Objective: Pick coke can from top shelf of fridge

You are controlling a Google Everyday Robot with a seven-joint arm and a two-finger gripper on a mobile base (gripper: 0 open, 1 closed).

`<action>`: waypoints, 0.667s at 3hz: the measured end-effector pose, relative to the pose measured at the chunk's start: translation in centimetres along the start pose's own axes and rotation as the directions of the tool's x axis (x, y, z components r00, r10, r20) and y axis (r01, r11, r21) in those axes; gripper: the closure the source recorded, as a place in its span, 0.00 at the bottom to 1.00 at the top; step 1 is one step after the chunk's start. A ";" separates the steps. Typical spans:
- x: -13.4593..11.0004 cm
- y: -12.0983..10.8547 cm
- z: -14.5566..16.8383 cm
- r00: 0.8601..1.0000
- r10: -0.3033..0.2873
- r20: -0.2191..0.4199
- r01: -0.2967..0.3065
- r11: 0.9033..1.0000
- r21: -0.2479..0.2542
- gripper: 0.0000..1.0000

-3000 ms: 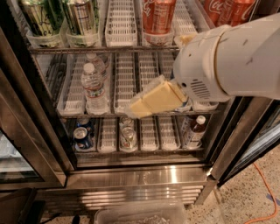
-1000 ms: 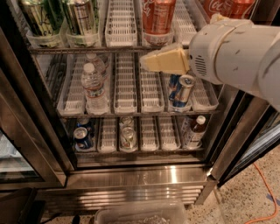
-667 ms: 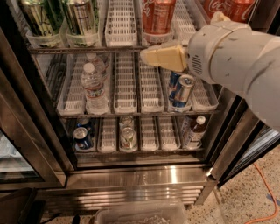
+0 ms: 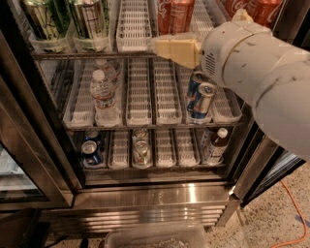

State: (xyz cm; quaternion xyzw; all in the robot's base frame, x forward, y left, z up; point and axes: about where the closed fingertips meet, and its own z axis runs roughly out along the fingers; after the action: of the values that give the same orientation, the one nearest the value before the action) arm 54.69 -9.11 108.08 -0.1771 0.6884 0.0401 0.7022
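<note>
Reach | my hand (image 4: 172, 48) sits at the top shelf (image 4: 133, 26) lip, just below the coke can (image 4: 175, 14); it's fully open | next: lift a touch, square on the can, ease in without clipping the shelf.

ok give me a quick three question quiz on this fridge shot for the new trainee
1. True or false: the gripper is down at the bottom shelf.
2. What stands in the left lanes of the top shelf? A: red cans. B: tall green-patterned silvery cans. C: glass jars.
3. Fill in: the clear water bottle stands on the ___ shelf.

Key
1. False. The gripper is at the front edge of the top shelf, just below the coke can.
2. B
3. middle
</note>
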 end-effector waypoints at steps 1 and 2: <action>0.2 1.1 1.2 0.998 0.057 0.011 -0.057 0.998 -0.018 0.00; 0.2 2.6 2.7 0.997 0.075 0.025 -0.073 0.996 -0.045 0.00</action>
State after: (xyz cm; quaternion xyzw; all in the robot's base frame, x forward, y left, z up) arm 56.45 -5.92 107.35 -0.1662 0.6841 0.0834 0.7053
